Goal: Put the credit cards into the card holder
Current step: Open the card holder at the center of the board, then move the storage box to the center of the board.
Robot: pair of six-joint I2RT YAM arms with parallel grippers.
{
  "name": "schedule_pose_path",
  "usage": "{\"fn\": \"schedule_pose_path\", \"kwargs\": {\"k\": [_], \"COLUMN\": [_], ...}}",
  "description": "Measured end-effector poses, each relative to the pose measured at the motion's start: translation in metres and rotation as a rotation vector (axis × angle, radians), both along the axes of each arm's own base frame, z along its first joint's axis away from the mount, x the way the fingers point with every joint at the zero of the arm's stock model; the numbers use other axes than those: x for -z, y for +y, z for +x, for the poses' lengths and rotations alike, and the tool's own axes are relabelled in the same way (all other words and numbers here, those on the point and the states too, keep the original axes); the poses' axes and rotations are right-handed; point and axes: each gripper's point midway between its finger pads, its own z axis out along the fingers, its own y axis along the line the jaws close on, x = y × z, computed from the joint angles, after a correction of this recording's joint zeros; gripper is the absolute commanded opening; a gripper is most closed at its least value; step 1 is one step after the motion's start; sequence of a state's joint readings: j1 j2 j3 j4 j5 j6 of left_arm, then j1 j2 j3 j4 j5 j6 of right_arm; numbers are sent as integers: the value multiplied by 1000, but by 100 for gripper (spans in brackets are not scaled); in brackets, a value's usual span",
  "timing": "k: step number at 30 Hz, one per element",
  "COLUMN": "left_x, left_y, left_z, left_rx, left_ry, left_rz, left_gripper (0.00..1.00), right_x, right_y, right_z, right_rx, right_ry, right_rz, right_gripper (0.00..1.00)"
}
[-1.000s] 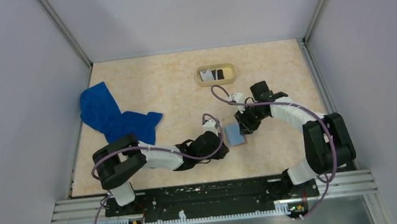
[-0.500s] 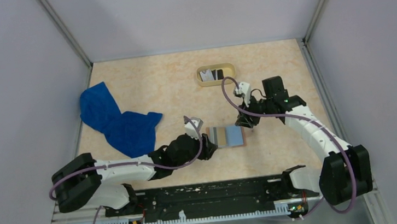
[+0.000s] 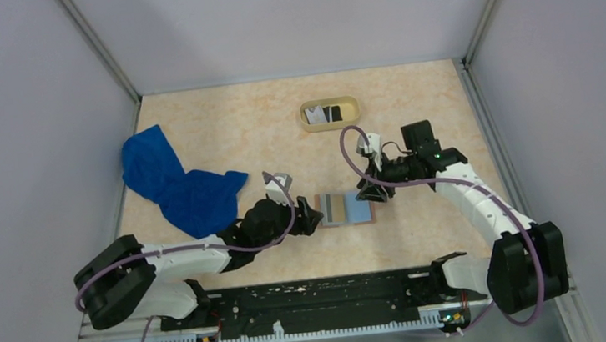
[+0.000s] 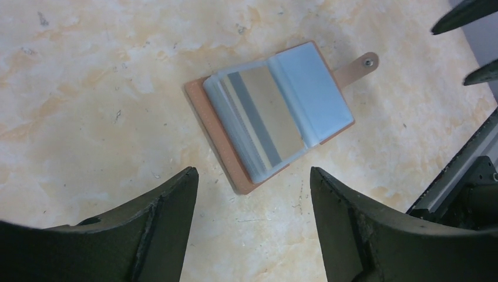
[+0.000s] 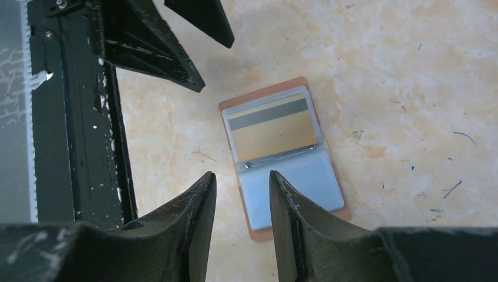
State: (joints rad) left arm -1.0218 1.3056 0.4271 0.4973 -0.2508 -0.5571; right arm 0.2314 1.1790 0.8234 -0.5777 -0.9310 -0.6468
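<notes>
We see the card holder (image 3: 345,209) open mid-frame on the table (image 3: 220,129), left pincer (image 4: 253,176) and right pincer (image 5: 242,179) both apart, empty; credit cards (image 3: 326,114) sit in tray (image 3: 330,125) upper centre, another already loaded

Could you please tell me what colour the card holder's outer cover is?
The card holder has a salmon-tan cover, clearest in the left wrist view.

A crumpled blue cloth (image 3: 177,183) and an oval tan tray (image 3: 331,125) lie well apart.
</notes>
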Motion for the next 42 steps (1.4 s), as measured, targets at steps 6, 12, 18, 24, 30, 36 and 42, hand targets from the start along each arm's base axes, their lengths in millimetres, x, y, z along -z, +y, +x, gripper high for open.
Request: {"fn": "schedule_pose_path", "kwargs": {"k": [6,12,18,24,30,36,42], "left_x": [32,12,-65,-65,-28,-50,-62], "left_y": [3,2,7,33,52,44,39], "left_z": [8,35,108,148,139,125,118], "left_rx": [-25,-44,-88,-133,-73,35,85], "left_ry": [113,60,-143,-226,-208,-265,-288], "left_rz": [38,31,-81,-181,-291,-405,-442], "left_gripper": [66,79,99,99,95,95,97], "right_x": [14,-1,-65,-35,9,29,56], "right_y": [0,-6,4,16,22,27,32], "right_z": [-5,16,79,133,220,283,306], "right_rx": [-49,0,-106,-240,-250,-233,-264], "right_ry": [30,-17,-313,-417,-430,-448,-431], "right_rz": [-12,-33,16,-2,-84,-149,-217], "right_gripper": [42,98,99,96,91,79,68]}}
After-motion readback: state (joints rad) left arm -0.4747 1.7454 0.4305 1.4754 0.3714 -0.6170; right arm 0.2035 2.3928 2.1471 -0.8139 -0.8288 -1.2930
